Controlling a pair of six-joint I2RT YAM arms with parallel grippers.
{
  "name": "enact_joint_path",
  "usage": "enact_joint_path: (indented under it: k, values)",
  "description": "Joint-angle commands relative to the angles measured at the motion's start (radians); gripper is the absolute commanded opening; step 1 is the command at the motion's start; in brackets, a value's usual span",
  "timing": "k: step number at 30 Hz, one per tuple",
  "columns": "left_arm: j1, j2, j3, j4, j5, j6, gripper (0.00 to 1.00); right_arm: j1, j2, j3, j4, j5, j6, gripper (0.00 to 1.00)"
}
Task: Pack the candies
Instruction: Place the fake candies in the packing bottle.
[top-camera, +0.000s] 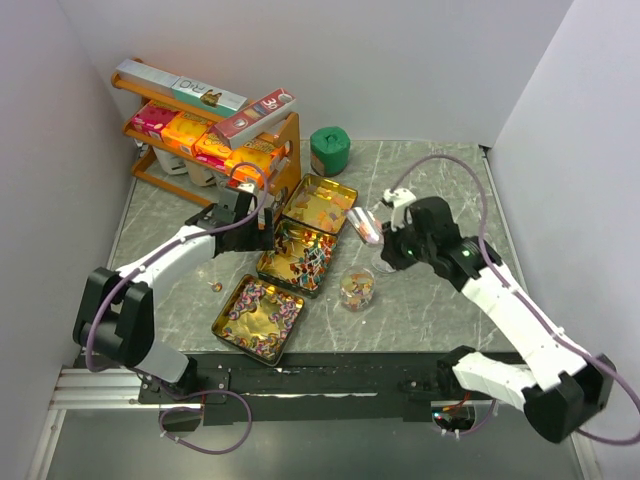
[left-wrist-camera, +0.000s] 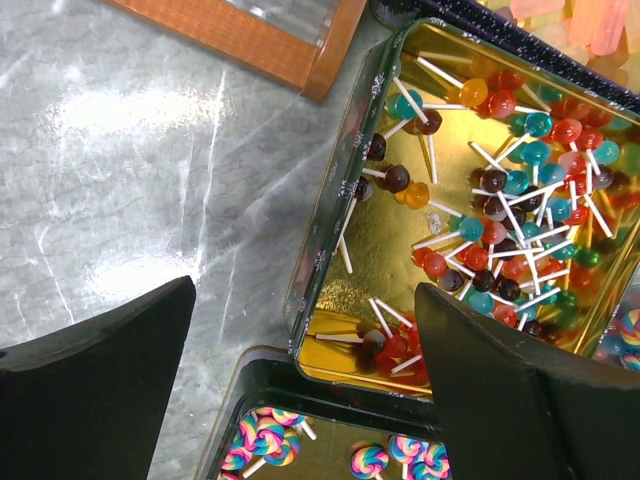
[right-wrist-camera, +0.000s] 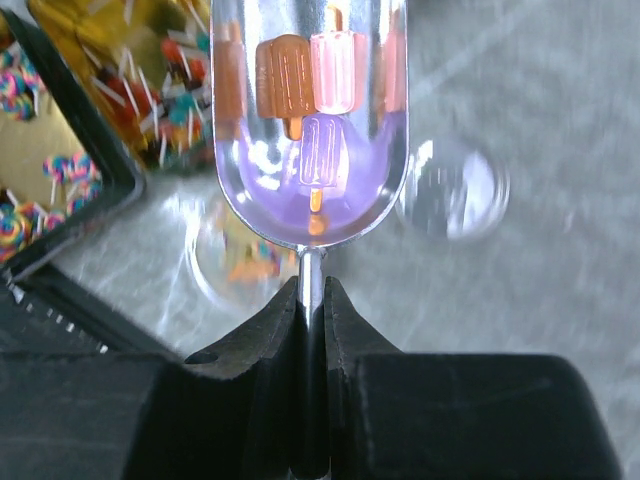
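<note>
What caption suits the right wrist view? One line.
Right gripper clamps a metal scoop loaded with popsicle-shaped candies.

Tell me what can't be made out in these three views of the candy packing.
1. Left wrist view: the bottom edge cuts off the swirl-lollipop tin, and the fingers of the left gripper cover part of it.
2. Right wrist view: the clear cup is blurred and partly behind the scoop.
3. Top view: the candies are too small to tell apart.
</note>
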Motion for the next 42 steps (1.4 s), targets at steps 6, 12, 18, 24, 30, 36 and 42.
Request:
enact_joint_path:
  k: [6,12,18,24,30,36,42]
  values:
    - [0.001,-0.087,-0.036,0.058,-0.038,-0.028,0.96,0.018,-0.077,0.034,-0.359,0.04,0.152,0.0]
    - [-0.001,-0.083,-0.047,0.067,-0.032,-0.034,0.96,0.079,-0.037,0.121,-0.517,-0.015,0.173,0.0]
    - [0.001,-0.089,-0.056,0.08,-0.031,-0.039,0.96,0.133,0.023,0.173,-0.628,-0.027,0.215,0.0]
    - [0.001,-0.094,-0.065,0.09,-0.026,-0.043,0.97,0.136,0.113,0.254,-0.749,-0.018,0.235,0.0]
    - [0.001,-0.095,-0.07,0.09,-0.028,-0.042,0.96,0.142,0.204,0.342,-0.818,-0.033,0.224,0.0]
    - [0.001,-0.103,-0.068,0.087,-0.037,-0.042,0.97,0.148,0.242,0.354,-0.893,-0.03,0.226,0.0]
    - [0.001,-0.109,-0.068,0.09,-0.038,-0.043,0.96,0.159,0.222,0.304,-0.899,-0.064,0.249,0.0]
